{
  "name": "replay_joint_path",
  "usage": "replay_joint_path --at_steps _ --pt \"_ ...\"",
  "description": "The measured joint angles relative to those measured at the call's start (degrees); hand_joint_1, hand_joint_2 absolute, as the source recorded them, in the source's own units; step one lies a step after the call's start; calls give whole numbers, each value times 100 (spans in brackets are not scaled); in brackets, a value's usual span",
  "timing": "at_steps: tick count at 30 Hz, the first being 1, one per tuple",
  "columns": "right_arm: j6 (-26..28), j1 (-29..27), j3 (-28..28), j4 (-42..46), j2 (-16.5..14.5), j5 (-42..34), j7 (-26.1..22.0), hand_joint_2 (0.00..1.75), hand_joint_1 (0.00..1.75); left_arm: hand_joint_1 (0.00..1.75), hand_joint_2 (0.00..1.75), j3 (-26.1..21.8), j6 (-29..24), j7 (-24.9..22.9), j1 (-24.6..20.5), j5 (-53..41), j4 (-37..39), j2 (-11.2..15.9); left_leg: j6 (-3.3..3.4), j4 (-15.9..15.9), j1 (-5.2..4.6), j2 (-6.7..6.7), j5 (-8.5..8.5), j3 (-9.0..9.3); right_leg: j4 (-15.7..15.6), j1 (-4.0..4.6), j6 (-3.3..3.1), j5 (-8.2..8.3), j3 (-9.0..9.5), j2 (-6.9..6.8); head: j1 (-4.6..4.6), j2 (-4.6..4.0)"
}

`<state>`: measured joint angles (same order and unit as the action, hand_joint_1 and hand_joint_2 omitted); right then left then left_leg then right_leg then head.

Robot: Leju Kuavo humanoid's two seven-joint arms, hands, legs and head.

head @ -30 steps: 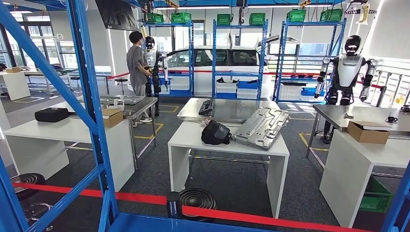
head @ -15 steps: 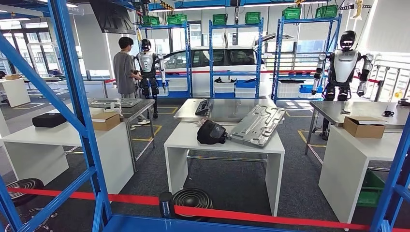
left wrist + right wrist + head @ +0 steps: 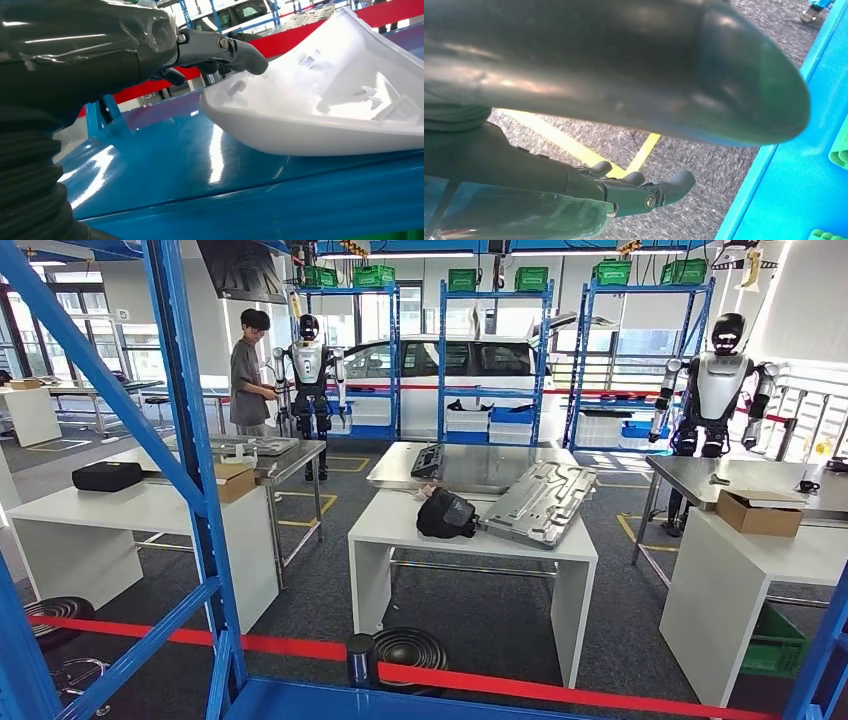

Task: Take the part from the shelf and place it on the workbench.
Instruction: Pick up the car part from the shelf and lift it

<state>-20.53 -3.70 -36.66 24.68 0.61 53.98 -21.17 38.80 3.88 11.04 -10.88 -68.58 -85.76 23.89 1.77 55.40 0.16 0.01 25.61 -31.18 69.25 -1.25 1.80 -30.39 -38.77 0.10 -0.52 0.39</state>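
— Where's your part?
— The white part [image 3: 320, 100] lies on the blue shelf [image 3: 200, 165]. Your left hand [image 3: 210, 50] is at its rim, fingers [image 3: 240, 50] over the edge; you can't tell whether it grips.

— And your right hand?
— The right hand [image 3: 634, 192] hangs over grey floor [image 3: 704, 200], holding nothing, fingers loosely apart.

— The workbench?
— Your white workbench [image 3: 400, 525] stands at twelve o'clock beyond the red tape [image 3: 560, 695], carrying a metal panel [image 3: 545, 502].

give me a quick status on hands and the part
Left hand at white part on blue shelf, fingers on its rim, grip unconfirmed. Right hand hanging, holds nothing. White workbench ahead beyond red barrier tape.
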Motion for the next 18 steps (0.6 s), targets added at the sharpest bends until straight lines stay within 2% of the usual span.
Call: replay_joint_path --at_steps 1,2,3,4,6,11,12,14,15,16,17,18 --pt "3 4 1 -8 4 -11 -2 0 0 0 175 11 -3 5 -14 -1 11 -8 -18 20 -2 -4 12 -2 -479 -10 26 164 238 -6 5 0" --pt "7 11 2 -15 8 -20 -4 0 0 0 175 18 -5 8 -28 -1 20 -14 -45 47 -15 -8 30 -11 -876 -12 20 296 442 -9 7 0" --pt "10 16 2 -22 12 -27 -6 0 0 0 175 23 -7 11 -43 -1 27 -18 -73 72 -28 -10 45 -23 -1139 -10 -9 379 575 -10 6 0" --pt "12 19 3 -30 13 -32 -8 0 0 0 175 31 -9 14 -57 -1 34 -21 -100 87 -39 -11 54 -35 -1236 1 -53 406 621 -9 5 0" --pt "14 16 3 -42 13 -37 -10 0 0 0 175 45 -10 19 -75 -1 44 -24 -142 86 -36 -10 50 -42 -1229 20 -122 425 614 -5 -2 0" --pt "14 13 8 -51 8 -38 -10 0 0 0 175 51 -11 20 -84 -2 47 -24 -180 96 -23 -9 63 -54 -1242 2 -167 441 614 -3 -1 0" --pt "23 14 19 -56 5 -48 -11 0 0 0 175 54 -19 22 -99 -4 50 -24 -211 338 -11 -8 210 -168 -1247 -9 -192 446 615 -3 -8 0" --pt "58 16 64 -85 1 -85 -16 0 0 0 175 93 -37 30 -147 -23 96 -24 -282 1262 26 -6 598 -620 -1254 -18 -242 455 615 -2 -23 -1" --pt "76 17 88 -99 0 -105 -18 0 0 0 175 117 -49 33 -178 -32 121 -24 -302 1578 40 -6 695 -769 -1253 -11 -259 455 615 1 -31 -1" --pt "87 17 109 -111 -1 -119 -19 0 0 0 175 138 -58 35 -204 -40 142 -24 -296 1528 46 -6 594 -747 -1252 -6 -261 454 620 4 -31 -1" --pt "89 19 124 -113 -2 -127 -19 0 0 0 175 144 -70 34 -234 -42 145 -24 -273 1100 44 -7 374 -534 -1252 -3 -259 454 631 8 -31 -1" --pt "90 22 142 -114 -6 -135 -18 0 0 0 175 146 -84 31 -268 -47 145 -25 -248 679 34 -7 222 -318 -1250 12 -253 453 635 11 -32 -1"
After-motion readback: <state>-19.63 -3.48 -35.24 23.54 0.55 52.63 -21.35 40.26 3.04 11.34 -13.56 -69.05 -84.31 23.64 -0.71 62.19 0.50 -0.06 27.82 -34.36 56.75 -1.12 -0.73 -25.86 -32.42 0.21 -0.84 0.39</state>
